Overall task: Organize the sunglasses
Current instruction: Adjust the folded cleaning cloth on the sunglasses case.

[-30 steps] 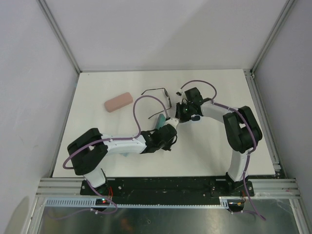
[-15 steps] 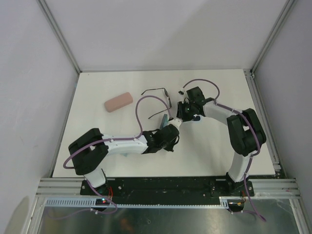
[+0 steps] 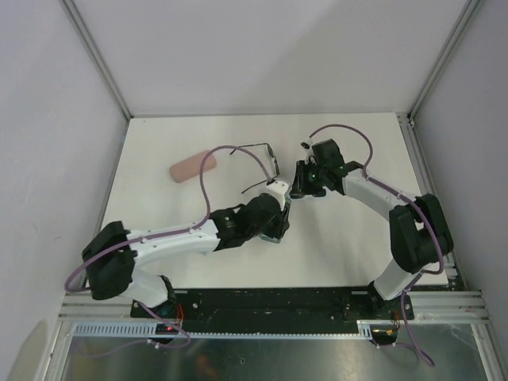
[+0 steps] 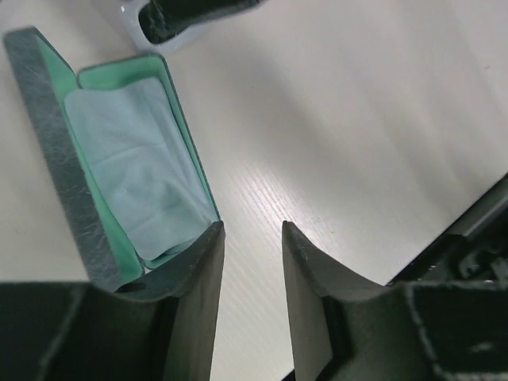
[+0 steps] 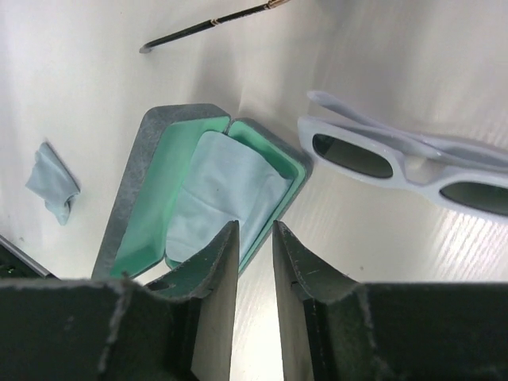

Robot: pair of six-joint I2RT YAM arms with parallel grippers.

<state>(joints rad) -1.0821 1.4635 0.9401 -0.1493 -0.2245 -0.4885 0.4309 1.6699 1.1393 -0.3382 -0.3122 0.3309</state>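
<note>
Both jaws newly ajar, empty

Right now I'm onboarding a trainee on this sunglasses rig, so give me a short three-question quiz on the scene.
1. True or false: the white sunglasses lie inside the open case.
2. What lies in the open case? A) a light-blue cloth B) a phone C) nothing
3. Does the left gripper or the right gripper hold anything?

Key
1. False: they lie on the table beside it.
2. A
3. No: both stand open with nothing between the fingers.
</note>
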